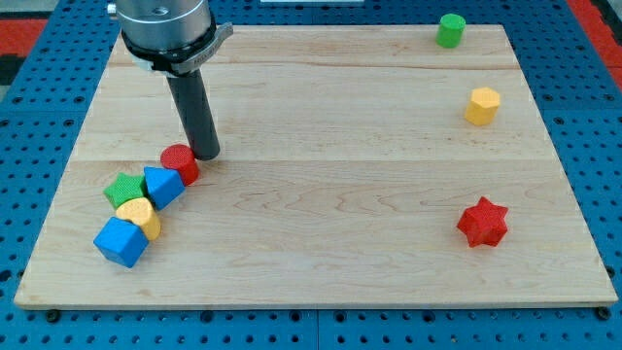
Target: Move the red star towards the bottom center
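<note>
At the lower left of the frame a cluster of blocks lies on the wooden board point(321, 194). Farthest left and lowest is a blue cube point(120, 241), and touching its upper right is a yellow block point(139, 216) whose shape is hard to make out. Just above that sits a green star point(123, 189), and to its right a second blue block point(163, 185), wedge-like, pressed against a red cylinder point(181, 162) at the cluster's upper right end.

My tip point(205, 155) stands just to the right of the red cylinder, touching it or nearly so; I cannot tell which. The dark rod rises from there toward the upper left of the frame, where the arm's grey mount shows. There is no pincer on this arm, so nothing spreads, closes or pinches: the rod carries nothing and only rests its end on the board.

Far to the right, in the lower right part of the frame, the red star point(483, 222) lies alone on the board, well apart from my tip and lower in the frame than it. It sits right of the board's bottom centre and a little above the bottom edge.

Above it, near the right edge, is a yellow hexagonal block point(482, 105). In the upper right corner of the board stands a green cylinder point(451, 30).
</note>
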`<act>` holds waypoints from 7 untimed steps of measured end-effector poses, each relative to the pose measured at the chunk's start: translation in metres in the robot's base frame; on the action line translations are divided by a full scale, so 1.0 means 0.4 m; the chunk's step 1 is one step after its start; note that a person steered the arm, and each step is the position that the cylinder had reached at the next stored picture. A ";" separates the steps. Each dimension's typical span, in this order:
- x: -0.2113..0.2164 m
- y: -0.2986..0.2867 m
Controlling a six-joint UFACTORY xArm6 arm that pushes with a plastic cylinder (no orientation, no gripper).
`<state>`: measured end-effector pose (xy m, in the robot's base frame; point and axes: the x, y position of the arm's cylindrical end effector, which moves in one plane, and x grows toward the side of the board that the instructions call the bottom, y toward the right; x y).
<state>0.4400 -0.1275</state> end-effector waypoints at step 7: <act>0.192 0.870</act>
<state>0.5167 0.2203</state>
